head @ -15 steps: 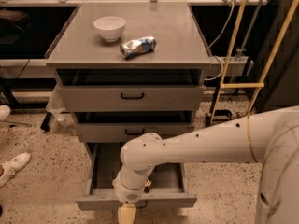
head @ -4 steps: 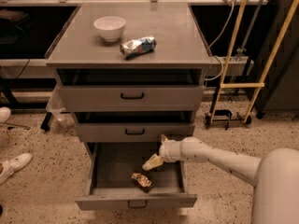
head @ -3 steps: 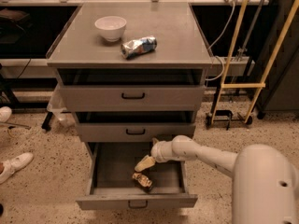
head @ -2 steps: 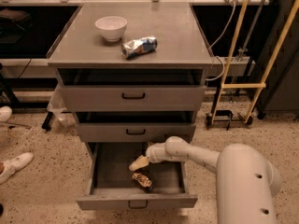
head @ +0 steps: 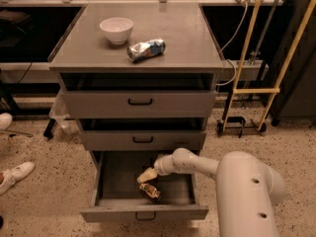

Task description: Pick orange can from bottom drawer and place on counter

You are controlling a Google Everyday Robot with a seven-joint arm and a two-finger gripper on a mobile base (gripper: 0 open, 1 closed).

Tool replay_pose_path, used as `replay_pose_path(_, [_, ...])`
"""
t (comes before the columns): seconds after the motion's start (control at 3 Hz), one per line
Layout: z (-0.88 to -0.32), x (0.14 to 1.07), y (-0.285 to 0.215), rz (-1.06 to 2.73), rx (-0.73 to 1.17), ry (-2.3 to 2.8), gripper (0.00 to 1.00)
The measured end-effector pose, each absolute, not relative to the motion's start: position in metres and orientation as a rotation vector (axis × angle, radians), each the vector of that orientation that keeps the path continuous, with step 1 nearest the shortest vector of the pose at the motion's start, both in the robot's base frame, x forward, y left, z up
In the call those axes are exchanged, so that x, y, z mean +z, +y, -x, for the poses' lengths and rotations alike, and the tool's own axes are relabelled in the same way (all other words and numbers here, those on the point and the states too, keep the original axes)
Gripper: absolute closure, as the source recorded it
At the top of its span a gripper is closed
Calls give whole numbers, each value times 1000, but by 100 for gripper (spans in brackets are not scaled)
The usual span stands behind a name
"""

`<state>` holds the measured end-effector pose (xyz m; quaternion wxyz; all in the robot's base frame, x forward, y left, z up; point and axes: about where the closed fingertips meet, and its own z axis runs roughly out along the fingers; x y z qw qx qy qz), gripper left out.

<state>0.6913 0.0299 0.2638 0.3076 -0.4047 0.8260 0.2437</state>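
The bottom drawer (head: 111,181) is pulled open at the foot of the grey cabinet. The orange can (head: 149,191), small, dented and shiny, lies on the drawer floor near the middle front. My gripper (head: 146,175) reaches into the drawer from the right on a white arm. It hangs just above and slightly behind the can, apart from it. The counter (head: 190,38) is the cabinet's flat grey top.
A white bowl (head: 116,29) and a silver-and-blue dented can (head: 145,50) sit on the counter. The two upper drawers (head: 139,102) are shut. A yellow-framed cart (head: 252,90) stands to the right. White shoes (head: 14,176) lie on the speckled floor at left.
My gripper has moved from in front of the drawer back and down into the drawer, ending just above the orange can. The can has not moved.
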Motion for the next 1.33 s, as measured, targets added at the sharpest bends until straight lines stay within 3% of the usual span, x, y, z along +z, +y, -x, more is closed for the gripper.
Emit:
replay_pose_path(0.33, [-699, 198, 10, 977, 605, 2298, 0])
replay_pose_path(0.67, [-699, 192, 8, 971, 601, 2302, 0])
replay_pose_path(1.0, [-690, 181, 18, 1045, 622, 2314, 0])
replay_pose_path(1.33, [-644, 131, 53, 1206, 725, 2331, 0])
